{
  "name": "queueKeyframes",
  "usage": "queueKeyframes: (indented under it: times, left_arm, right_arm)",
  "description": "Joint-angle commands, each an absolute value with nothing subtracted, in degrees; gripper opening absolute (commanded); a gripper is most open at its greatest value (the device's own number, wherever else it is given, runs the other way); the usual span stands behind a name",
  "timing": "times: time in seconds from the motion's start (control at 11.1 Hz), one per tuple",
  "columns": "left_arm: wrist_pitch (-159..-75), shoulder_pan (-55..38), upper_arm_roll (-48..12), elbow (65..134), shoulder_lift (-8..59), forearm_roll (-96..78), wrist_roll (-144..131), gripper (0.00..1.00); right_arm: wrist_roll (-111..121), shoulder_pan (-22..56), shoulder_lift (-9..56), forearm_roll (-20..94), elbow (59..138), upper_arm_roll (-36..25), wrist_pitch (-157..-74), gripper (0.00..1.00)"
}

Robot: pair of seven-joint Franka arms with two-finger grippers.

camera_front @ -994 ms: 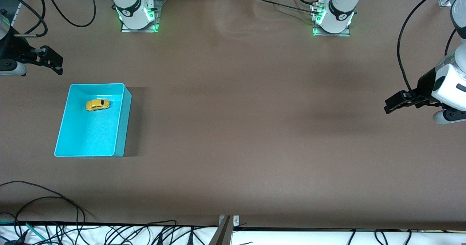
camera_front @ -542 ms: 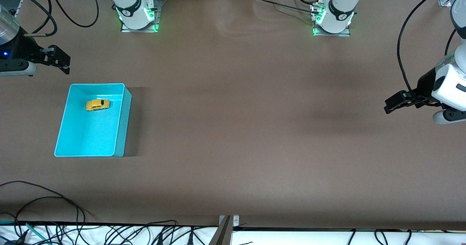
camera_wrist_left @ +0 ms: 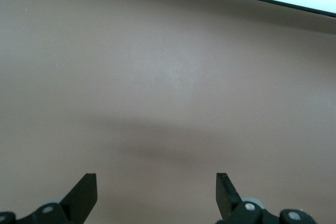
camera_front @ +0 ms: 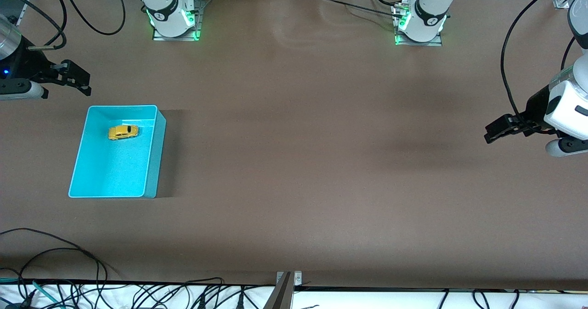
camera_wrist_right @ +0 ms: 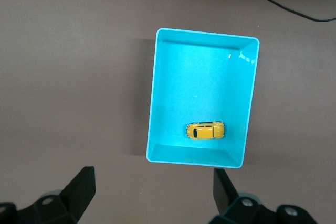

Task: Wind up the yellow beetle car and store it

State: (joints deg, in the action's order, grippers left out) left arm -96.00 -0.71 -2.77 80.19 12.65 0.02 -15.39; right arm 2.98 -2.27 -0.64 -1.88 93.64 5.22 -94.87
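The yellow beetle car (camera_front: 123, 132) lies on its wheels inside the cyan bin (camera_front: 154, 157), near the bin's end closest to the robot bases. It also shows in the right wrist view (camera_wrist_right: 206, 130), inside the bin (camera_wrist_right: 152, 108). My right gripper (camera_front: 76, 77) is open and empty, up in the air over the bare table just past the bin's corner at the right arm's end (camera_wrist_right: 154, 182). My left gripper (camera_front: 498, 130) is open and empty over bare table at the left arm's end (camera_wrist_left: 156, 187).
The brown table (camera_front: 312, 162) stretches between the two arms. Loose cables (camera_front: 55, 263) lie along the table's edge nearest the front camera. The arm bases (camera_front: 172, 19) stand at the edge farthest from it.
My right gripper has drifted a little toward the table's middle and toward the bin's corner. The car, the bin and the left arm have not moved.
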Motion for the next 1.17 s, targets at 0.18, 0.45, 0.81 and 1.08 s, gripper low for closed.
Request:
queueKeyframes:
  times: [0.18, 0.45, 0.81, 1.08]
  left_arm:
    - [-95.1, -1.2, -2.6, 79.5, 12.4, 0.2, -14.9, 1.00]
    - [-95.1, -1.3, -2.6, 79.5, 12.4, 0.2, -14.9, 1.00]
    - [-95.1, -1.2, -2.5, 79.6, 12.4, 0.2, -14.9, 1.00]
    - [-95.1, -1.2, -2.5, 79.5, 12.4, 0.2, -14.9, 1.00]
  right_arm:
    - [3.4, -1.9, 1.3, -1.5, 91.8, 5.6, -94.1, 1.00]
    - [3.4, -2.0, 1.5, -1.0, 91.8, 5.5, -94.0, 1.00]
    - [3.5, -1.9, 1.5, -1.0, 91.8, 5.5, -93.6, 1.00]
    - [3.5, -1.9, 1.5, -0.9, 91.8, 5.5, -93.5, 1.00]
